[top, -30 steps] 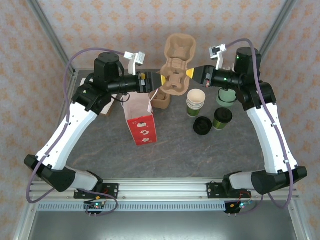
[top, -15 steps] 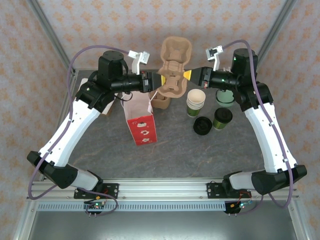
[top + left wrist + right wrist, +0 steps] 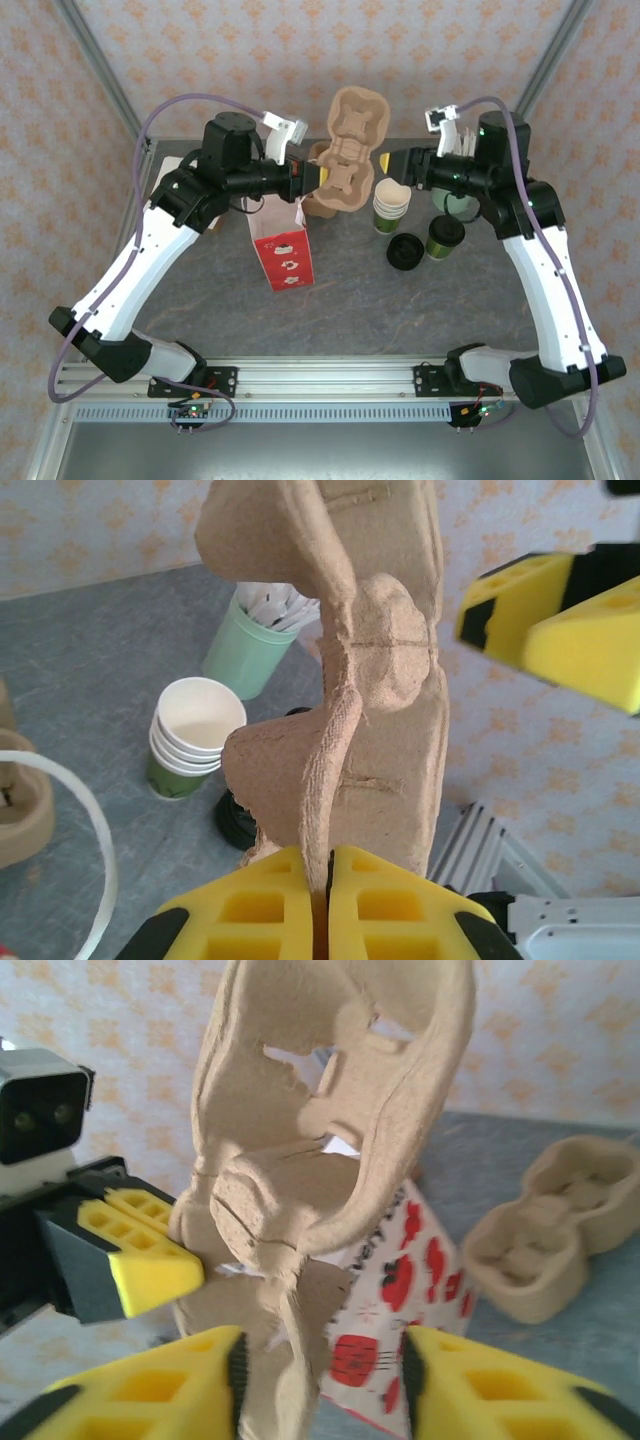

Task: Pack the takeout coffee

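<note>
Left hand (image 3: 318, 176) was pressed together, pinching one rim of the brown moulded-pulp cup carrier (image 3: 352, 140), which hung upright above the worktop (image 3: 340, 290). Right hand (image 3: 384, 162) was spread, its fingers just short of the carrier's opposite rim, not closed on it. The dark green paper cup with round black lid (image 3: 445, 237) stood on the worktop below the right hand, toward the arm bases. A stack of open dark green cups (image 3: 391, 203) stood near it.

Pulp carrier (image 3: 390, 680) cut off above; black lid (image 3: 232, 825) half hidden behind.
</note>
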### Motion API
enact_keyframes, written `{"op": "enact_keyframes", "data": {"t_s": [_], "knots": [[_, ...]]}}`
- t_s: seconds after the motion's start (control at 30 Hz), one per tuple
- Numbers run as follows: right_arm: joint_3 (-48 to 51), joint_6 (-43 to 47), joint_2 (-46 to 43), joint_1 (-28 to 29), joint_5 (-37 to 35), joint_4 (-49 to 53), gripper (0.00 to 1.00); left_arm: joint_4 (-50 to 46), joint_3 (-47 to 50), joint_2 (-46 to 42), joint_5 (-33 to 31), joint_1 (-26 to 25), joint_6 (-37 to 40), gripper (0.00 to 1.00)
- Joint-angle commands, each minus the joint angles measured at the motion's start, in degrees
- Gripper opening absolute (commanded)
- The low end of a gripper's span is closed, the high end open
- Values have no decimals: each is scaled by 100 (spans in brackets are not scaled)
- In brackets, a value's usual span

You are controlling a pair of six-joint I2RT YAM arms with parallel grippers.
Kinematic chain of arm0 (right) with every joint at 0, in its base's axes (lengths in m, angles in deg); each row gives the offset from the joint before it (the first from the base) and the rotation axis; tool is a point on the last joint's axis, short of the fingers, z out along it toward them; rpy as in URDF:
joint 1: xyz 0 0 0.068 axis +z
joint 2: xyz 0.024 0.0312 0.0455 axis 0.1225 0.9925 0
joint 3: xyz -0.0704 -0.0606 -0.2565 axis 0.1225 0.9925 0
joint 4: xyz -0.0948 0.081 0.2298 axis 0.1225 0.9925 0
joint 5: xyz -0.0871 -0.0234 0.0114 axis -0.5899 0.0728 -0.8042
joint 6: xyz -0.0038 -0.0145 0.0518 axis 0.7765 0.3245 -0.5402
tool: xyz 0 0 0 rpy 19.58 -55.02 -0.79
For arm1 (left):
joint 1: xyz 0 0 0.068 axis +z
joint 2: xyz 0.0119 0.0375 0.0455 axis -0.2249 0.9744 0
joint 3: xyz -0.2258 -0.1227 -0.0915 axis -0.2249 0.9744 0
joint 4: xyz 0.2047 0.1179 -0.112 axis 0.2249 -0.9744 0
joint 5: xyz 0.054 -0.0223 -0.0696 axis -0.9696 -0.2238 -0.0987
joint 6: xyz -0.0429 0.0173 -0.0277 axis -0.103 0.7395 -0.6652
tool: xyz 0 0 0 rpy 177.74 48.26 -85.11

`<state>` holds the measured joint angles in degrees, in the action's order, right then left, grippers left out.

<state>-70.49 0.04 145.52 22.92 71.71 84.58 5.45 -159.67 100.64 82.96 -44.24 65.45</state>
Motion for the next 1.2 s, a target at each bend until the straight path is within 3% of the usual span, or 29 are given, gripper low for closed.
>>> {"op": "enact_keyframes", "data": {"t_s": [0.0,0.27,0.33,0.4,0.73,1.17], "knots": [[105,1089,-498,11,-728,253,57,-345,93,-250,-651,-105,497,4],[-40,2799,-796,307,-591,290,78,-337,536,-547,-1550,-420,560,3],[-150,3180,-707,565,-731,432,86,-251,637,-643,-1645,-500,478,3],[-254,3522,-584,914,-1006,539,99,-127,768,-745,-1718,-573,374,3],[-464,4980,127,2608,-3371,514,100,44,1023,-952,-1794,-757,44,3],[-1013,5743,1052,3105,-4343,592,80,89,1085,-926,-1644,-804,16,3]]}}
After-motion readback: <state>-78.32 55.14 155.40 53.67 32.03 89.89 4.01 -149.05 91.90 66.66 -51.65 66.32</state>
